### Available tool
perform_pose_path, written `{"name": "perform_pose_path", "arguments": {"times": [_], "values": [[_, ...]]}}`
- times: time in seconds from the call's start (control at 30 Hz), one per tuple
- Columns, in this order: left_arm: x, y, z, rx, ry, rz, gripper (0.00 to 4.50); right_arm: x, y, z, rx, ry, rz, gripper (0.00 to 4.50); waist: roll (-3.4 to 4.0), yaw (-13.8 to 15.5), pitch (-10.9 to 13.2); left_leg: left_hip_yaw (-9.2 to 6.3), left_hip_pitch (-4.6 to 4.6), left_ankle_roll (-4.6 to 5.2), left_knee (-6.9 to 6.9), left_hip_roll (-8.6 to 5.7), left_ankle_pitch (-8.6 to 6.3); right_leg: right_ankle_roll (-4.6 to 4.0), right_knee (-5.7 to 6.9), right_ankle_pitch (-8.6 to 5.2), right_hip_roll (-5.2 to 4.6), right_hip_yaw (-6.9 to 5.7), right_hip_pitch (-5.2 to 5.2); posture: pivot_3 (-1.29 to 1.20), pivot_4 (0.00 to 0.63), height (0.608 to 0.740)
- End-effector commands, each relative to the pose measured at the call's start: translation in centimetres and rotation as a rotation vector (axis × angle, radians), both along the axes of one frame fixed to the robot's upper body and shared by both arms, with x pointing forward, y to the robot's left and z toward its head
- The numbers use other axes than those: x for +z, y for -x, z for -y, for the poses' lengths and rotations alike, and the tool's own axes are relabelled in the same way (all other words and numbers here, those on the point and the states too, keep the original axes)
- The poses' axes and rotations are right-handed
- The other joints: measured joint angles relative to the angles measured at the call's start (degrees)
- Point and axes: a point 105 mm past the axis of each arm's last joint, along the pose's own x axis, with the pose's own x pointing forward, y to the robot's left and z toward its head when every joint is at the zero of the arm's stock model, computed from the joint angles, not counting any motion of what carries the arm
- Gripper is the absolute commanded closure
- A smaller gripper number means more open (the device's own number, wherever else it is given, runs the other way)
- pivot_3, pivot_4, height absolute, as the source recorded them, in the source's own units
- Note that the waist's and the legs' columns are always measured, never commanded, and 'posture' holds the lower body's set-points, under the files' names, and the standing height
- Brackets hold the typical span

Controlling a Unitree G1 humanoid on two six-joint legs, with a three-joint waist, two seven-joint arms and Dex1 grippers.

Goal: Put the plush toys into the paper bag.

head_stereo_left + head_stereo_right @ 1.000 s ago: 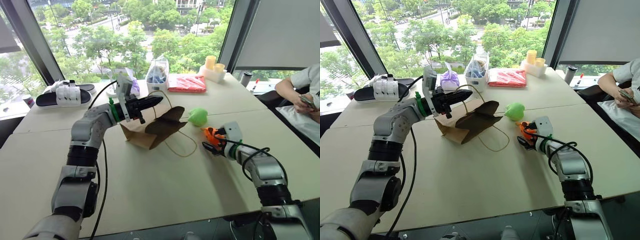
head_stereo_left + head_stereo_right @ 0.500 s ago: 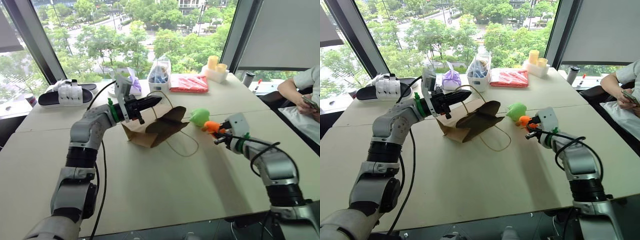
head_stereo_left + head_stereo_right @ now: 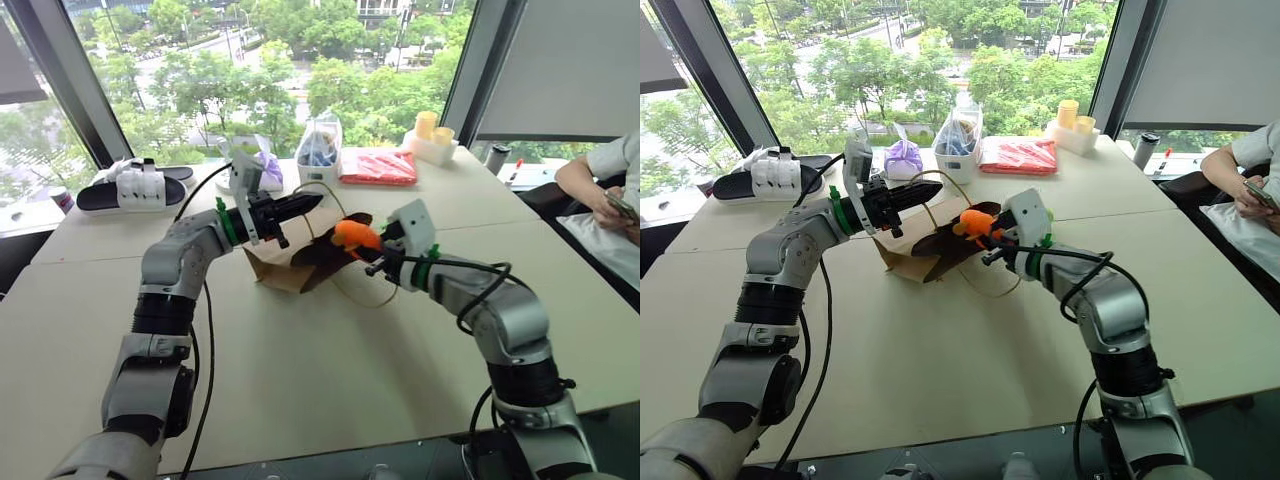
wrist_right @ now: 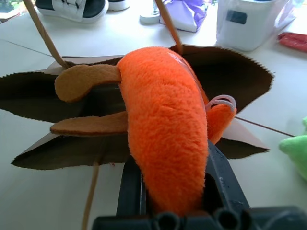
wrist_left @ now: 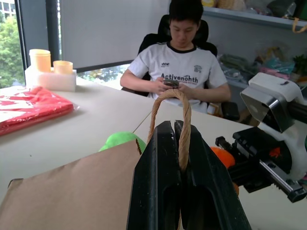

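Note:
The brown paper bag (image 3: 285, 270) lies on the table with its dark mouth (image 4: 240, 72) facing my right arm. My left gripper (image 3: 310, 203) is shut on the bag's tan cord handle (image 5: 184, 120) and holds it up. The orange plush toy (image 3: 354, 235) sits in my shut right gripper (image 3: 368, 246), raised just in front of the bag's mouth. In the right wrist view the orange plush toy (image 4: 165, 139) covers much of the opening. The green plush toy (image 5: 120, 139) rests on the table beside the bag, and my right hand hides it from the head views.
Slippers (image 3: 130, 187), a purple pouch (image 3: 902, 157), a clear plastic bag in a white tub (image 3: 316, 150), a red packet (image 3: 375, 167) and yellow cups (image 3: 430, 130) line the far side. A person (image 3: 610, 190) sits at the table's right edge.
My right gripper closed on the orange plush toy, lifted it off the table and carried it left to the bag's mouth. The left gripper kept still on the handle.

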Motion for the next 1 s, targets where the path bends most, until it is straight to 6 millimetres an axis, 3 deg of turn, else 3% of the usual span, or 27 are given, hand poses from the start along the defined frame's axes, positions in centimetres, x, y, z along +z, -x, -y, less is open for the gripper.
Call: {"name": "perform_pose_path", "arguments": {"times": [0.03,0.33,0.6,0.77,0.97,1.0], "values": [[2.6,0.3,-0.7,0.014,0.051,0.073,4.5,-1.2,-0.4,-1.7,0.017,0.007,0.015,4.47,0.0,-0.1,0.0,-0.01,0.0,0.0,0.0,0.0,0.0,0.0,0.0,0.0,0.0,0.0,0.0,0.0,0.15,0.74],[3.8,0.3,-1.0,0.028,0.096,0.066,4.5,-1.8,-0.7,-3.1,0.071,0.095,0.058,4.47,0.0,-0.37,0.0,-0.01,0.0,-0.01,-0.04,0.0,0.01,0.0,0.01,0.0,0.01,0.0,-0.03,0.0,0.15,0.74],[2.9,1.9,0.6,-0.066,0.086,0.028,4.5,-0.8,-2.1,-6.9,0.195,0.192,0.14,4.47,0.0,-0.57,0.0,0.0,0.01,-0.03,-0.06,0.01,0.01,0.0,0.02,0.0,0.03,0.0,-0.06,0.0,0.15,0.74],[3.0,2.5,1.0,-0.084,0.099,0.018,4.5,-1.4,-3.2,-9.1,0.274,0.215,0.133,4.47,0.0,-0.53,0.0,-0.01,0.01,-0.05,-0.06,0.02,0.03,0.0,0.02,0.0,0.03,0.0,-0.06,0.0,0.15,0.74],[2.9,3.0,1.1,-0.092,0.102,0.009,4.5,-1.5,-4.0,-10.3,0.329,0.21,0.136,4.47,0.0,-0.53,0.0,-0.02,0.01,-0.05,-0.07,0.01,0.03,-0.01,0.02,0.0,0.02,0.0,-0.06,0.0,0.15,0.74],[3.0,3.1,1.0,-0.091,0.107,0.008,4.5,-1.4,-4.0,-10.4,0.338,0.203,0.138,4.03,0.0,-0.55,0.0,-0.02,0.01,-0.06,-0.07,0.01,0.03,-0.01,0.02,0.0,0.02,0.0,-0.07,0.0,0.15,0.74]]}}
